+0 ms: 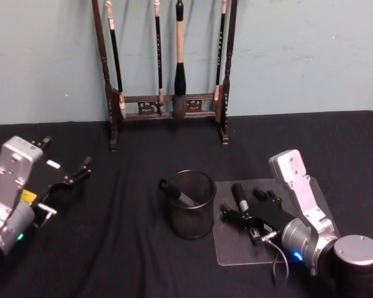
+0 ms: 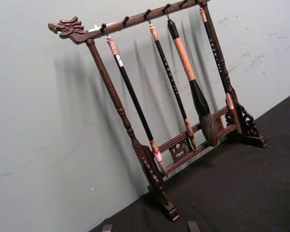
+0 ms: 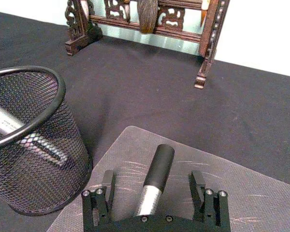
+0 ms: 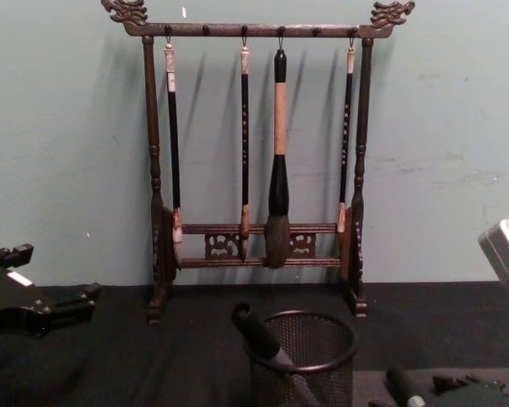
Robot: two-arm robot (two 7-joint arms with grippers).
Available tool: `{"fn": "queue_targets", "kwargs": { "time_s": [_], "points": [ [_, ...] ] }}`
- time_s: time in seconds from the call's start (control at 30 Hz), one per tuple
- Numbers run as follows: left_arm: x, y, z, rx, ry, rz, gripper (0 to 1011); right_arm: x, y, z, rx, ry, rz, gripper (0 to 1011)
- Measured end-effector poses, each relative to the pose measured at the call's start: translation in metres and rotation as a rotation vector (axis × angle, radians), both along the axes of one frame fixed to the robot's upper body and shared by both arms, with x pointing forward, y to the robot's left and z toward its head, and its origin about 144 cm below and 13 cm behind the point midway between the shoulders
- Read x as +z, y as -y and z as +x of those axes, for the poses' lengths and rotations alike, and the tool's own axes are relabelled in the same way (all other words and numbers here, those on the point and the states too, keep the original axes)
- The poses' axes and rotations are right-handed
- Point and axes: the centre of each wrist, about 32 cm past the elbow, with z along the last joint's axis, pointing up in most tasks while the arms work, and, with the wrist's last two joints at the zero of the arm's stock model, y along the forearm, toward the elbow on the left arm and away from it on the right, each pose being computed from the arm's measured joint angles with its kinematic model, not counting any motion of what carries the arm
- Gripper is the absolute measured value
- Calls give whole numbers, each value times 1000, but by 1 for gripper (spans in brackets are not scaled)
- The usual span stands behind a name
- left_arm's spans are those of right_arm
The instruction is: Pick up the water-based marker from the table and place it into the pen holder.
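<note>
1. Two fingers of the right end effector (image 3: 153, 175) are spread either side of the water-based marker (image 3: 159, 159), which is laid on a clear mat (image 1: 236, 248).
2. Just beside it on the surface (image 1: 137, 261), another marker (image 1: 177, 194) is contained in the pen holder (image 1: 191, 217).
3. The left end effector (image 1: 63, 156) is seen spread, well left.
4. A brush rack (image 1: 149, 98) is set farthest back.

Robot's workspace, by the numbers: 1 black counter (image 1: 112, 248). 1 wire-mesh pen holder (image 1: 189, 203) at centre. 2 markers, i.e. a leaning marker (image 1: 177, 194) in the holder and a lying marker (image 1: 239, 194) just right of it. 1 clear mat (image 1: 236, 251), near right. 1 wooden brush rack (image 4: 254, 29) at the far edge w/ 4 hanging brushes (image 4: 278, 186): 3 slim, 1 thick. 2 grippers, the left gripper (image 1: 68, 177) near left and the right gripper (image 3: 153, 181) near right, each w/ 2 jaws.
</note>
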Motion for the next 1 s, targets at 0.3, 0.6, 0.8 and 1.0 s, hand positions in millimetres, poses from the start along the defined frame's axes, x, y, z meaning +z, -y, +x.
{"fn": "queue_targets", "kwargs": {
  "time_s": [0.3,0.6,0.8,1.0],
  "points": [
    [0,0,0,0,0,0,1009,0,0,0,-1,0,0,944],
    [0,0,0,0,0,0,1009,0,0,0,-3,1,0,710],
    [0,0,0,0,0,0,1009,0,0,0,-3,2,0,509],
    [0,0,0,0,0,0,1009,0,0,0,-3,2,0,307]
  ]
}}
